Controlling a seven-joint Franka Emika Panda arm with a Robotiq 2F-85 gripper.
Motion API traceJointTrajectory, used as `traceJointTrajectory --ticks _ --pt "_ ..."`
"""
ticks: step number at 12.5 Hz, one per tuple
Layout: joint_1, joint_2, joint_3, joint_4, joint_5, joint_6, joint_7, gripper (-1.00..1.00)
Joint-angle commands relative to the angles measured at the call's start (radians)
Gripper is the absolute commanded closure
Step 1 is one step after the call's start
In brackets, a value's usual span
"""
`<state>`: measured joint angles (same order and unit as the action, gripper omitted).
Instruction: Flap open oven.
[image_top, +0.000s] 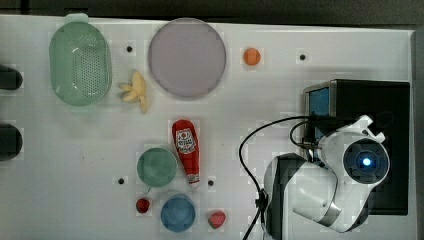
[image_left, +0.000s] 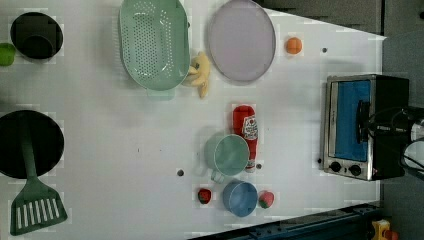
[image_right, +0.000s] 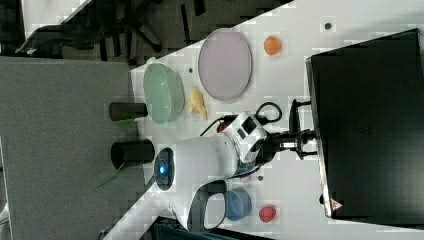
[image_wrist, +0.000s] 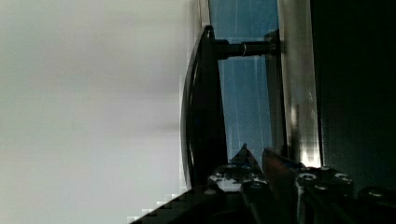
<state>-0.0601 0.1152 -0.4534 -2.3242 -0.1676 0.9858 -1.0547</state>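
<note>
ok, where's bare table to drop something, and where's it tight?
Top view: a wide bare patch lies between the green colander, the green cup and the top view's left edge. Another lies between the purple plate, the ketchup bottle and the oven. Crowded: the cluster around the blue cup.

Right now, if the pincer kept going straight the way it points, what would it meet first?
Most likely the oven's blue door glass: the pincer sits behind the bar handle, aimed at the door. Depth is unclear.
</note>
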Motion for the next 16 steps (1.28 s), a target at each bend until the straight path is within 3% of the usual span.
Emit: traceJointTrajectory --ticks 1,9,16 --pt "0.028 -0.021 0.028 -0.016 -0.037 0.007 -0.004 0.65" --pt "0.082 -0.004 0.134 -0.054 -0.335 -0.031 0.385 0.65" --pt "0.120 0.158 0.251 -0.033 -0.604 -0.054 0.786 0.65"
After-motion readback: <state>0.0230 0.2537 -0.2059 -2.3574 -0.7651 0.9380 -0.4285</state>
